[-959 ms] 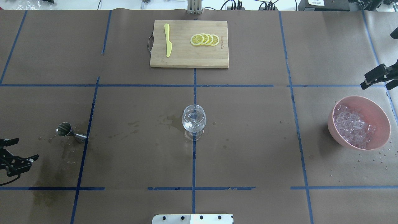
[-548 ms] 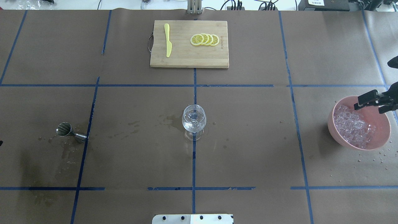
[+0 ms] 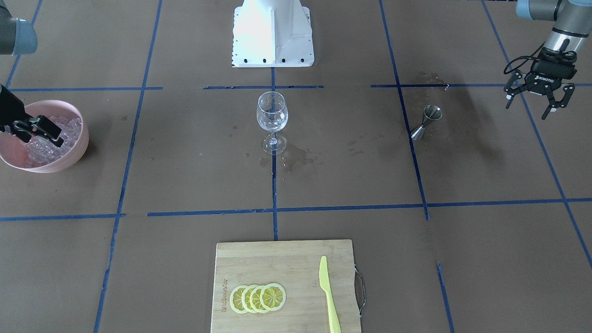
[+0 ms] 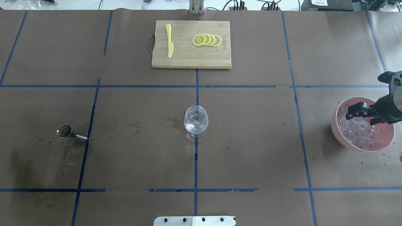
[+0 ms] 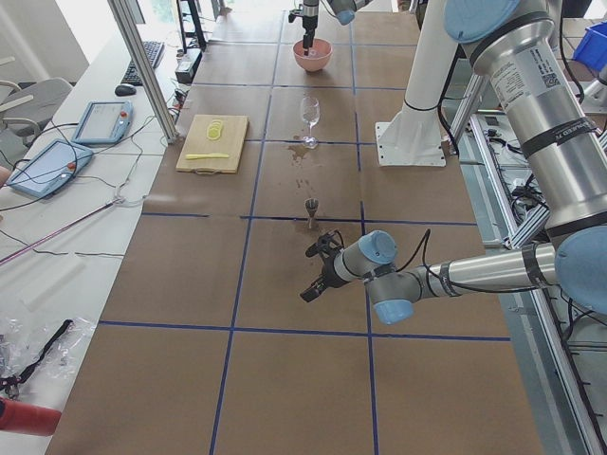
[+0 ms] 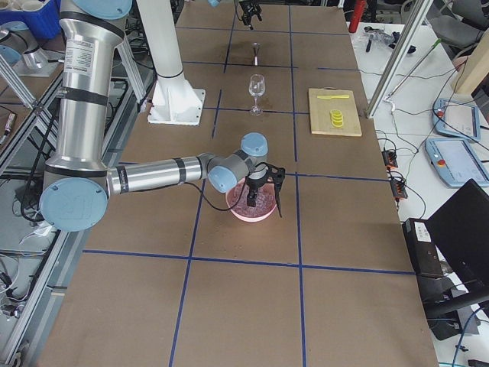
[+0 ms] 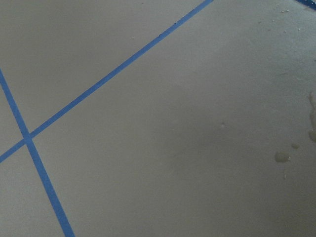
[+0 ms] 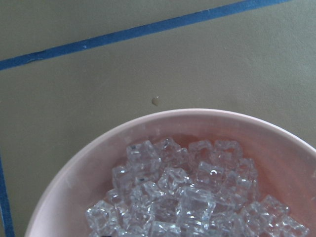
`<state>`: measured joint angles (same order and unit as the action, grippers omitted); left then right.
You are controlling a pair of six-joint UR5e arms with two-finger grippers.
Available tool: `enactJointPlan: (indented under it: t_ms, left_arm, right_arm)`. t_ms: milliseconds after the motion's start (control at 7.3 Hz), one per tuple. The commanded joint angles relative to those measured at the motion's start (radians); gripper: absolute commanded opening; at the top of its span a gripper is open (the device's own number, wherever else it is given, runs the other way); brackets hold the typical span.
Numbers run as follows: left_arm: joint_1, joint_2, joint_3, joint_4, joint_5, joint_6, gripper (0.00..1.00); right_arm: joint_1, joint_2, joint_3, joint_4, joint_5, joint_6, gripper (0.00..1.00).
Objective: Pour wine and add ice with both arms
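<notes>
A clear wine glass [image 4: 196,121] stands upright at the table's middle; it also shows in the front view [image 3: 272,115]. A pink bowl [image 4: 386,139] at the right holds several clear ice cubes [image 4: 356,130], seen close in the right wrist view [image 8: 187,197]. My right gripper [image 4: 361,116] is open and hangs just over the ice in the bowl, holding nothing. My left gripper [image 3: 532,105] is open and empty above the table's left end, out of the overhead view. A steel jigger [image 4: 67,131] stands on the table between it and the glass.
A wooden cutting board [image 4: 191,59] at the far middle carries lemon slices [image 4: 207,40] and a yellow knife [image 4: 169,40]. Wet stains mark the paper near the jigger and the glass. The white base block [image 3: 273,32] sits at the robot's edge.
My right gripper has come down from behind the bowl to just over the ice. My left gripper has drawn back out of the overhead view on the left.
</notes>
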<state>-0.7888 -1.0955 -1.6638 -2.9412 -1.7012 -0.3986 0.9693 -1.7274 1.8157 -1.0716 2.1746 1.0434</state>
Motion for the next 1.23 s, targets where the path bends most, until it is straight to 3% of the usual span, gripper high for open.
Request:
enactJointPlan:
  t_ms: [0, 137, 274, 411, 548, 822, 1095]
  left_arm:
    - [-0.001, -0.003, -0.002, -0.003, 0.002, -0.054, 1.0]
    - [-0.001, -0.003, -0.007, -0.003, 0.002, -0.057, 1.0]
    - [-0.001, -0.004, -0.007, -0.003, 0.002, -0.057, 1.0]
    - [-0.001, -0.006, -0.01, -0.003, 0.002, -0.08, 1.0]
    - [-0.001, -0.009, -0.011, -0.006, 0.002, -0.115, 1.0]
    - [-0.001, -0.01, -0.013, -0.007, 0.003, -0.128, 1.0]
    - [-0.001, -0.014, -0.013, -0.007, 0.047, -0.155, 1.0]
  right_arm:
    - [-0.006, -0.017, -0.001, 0.001, 0.002, 0.007, 0.91]
    - [-0.007, -0.021, -0.001, 0.001, 0.004, 0.007, 0.82]
    - [-0.007, -0.033, -0.001, 0.002, 0.004, 0.009, 0.6]
    - [-0.007, -0.038, -0.001, 0.002, 0.005, 0.013, 0.13]
    - [-0.007, -0.038, 0.001, 0.005, 0.011, 0.015, 0.0]
    - [-0.006, -0.037, 0.014, 0.005, 0.011, 0.015, 0.0]
    - [-0.003, -0.031, 0.11, -0.008, 0.013, 0.015, 0.0]
